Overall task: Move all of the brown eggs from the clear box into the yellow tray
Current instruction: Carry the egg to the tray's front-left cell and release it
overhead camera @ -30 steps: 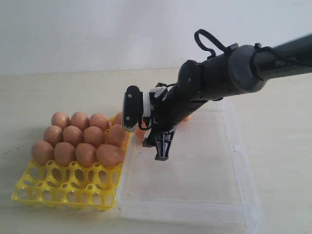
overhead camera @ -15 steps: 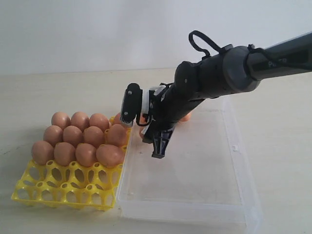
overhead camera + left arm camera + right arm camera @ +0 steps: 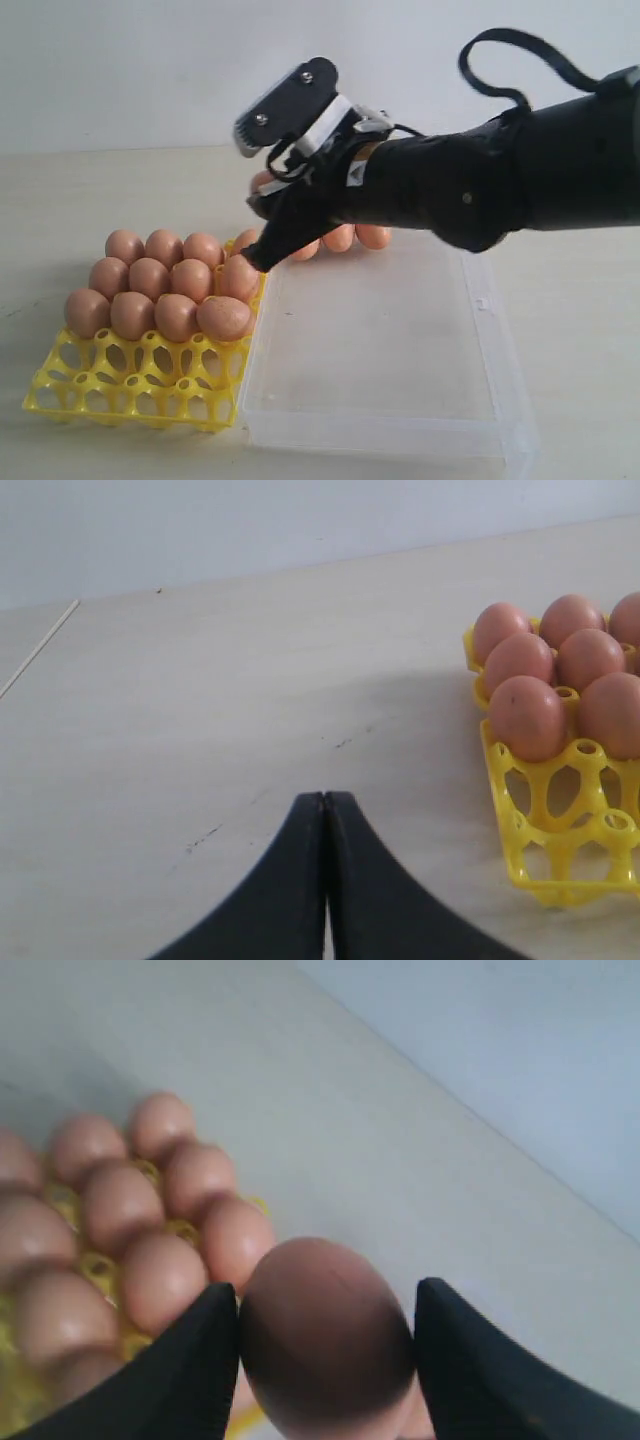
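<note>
The right gripper (image 3: 250, 198) is clamped on one egg (image 3: 325, 1335). A black finger (image 3: 190, 1360) presses each side of the shell, so the jaws stand fairly wide around it. Gripper and egg hang in the air over the seam where the tray (image 3: 130, 385) meets the box (image 3: 500, 405), toward their far ends; which of the two lies directly beneath I cannot tell. Both rest on the table (image 3: 580, 300), the tray's right edge just beside the box's left rim, perhaps touching. The tray's three far rows hold tray eggs (image 3: 150, 280), packed side by side in their cups, and its two near rows show open yellow cups. Along the box's far edge lie a few loose eggs (image 3: 372, 237), partly hidden behind the arm (image 3: 480, 190), so their count is unclear. The left gripper (image 3: 325, 805) has its jaws pressed together with nothing between them, well above bare table off one edge of the tray and apart from it.
</note>
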Motion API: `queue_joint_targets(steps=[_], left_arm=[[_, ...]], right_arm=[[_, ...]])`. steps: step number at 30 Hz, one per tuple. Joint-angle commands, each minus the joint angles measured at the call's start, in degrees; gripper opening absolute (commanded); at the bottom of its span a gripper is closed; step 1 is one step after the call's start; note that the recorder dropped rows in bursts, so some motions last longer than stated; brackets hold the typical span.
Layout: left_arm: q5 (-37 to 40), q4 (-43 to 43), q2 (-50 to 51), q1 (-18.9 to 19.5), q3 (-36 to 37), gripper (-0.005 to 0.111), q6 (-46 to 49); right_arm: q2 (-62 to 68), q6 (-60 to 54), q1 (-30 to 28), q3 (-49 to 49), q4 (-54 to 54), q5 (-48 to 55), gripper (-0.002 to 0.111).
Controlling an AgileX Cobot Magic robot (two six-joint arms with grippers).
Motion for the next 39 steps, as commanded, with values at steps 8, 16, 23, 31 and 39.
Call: queue_joint_targets(steps=[8, 16, 23, 31, 39], left_arm=[[-0.5, -0.1, -0.3, -0.3, -0.2, 0.0, -0.3], [-0.5, -0.1, -0.3, -0.3, -0.2, 0.0, -0.3], [-0.5, -0.1, -0.3, -0.3, -0.2, 0.0, -0.3], [-0.5, -0.1, -0.3, -0.3, -0.2, 0.0, -0.3], [-0.5, -0.1, -0.3, -0.3, -0.2, 0.0, -0.3]], right_arm=[[11.3, 46.6, 11.1, -5.1, -31.4, -23.8, 0.0], [20.3, 65.2, 11.2, -15.0, -43.3, -25.9, 0.0], [25.2, 75.5, 11.2, -19.1, -49.3, -28.3, 0.0], [28.5, 77.3, 11.2, -19.7, -49.2, -29.0, 0.0], [31.1, 73.6, 11.0, -19.8, -41.4, -28.6, 0.021]])
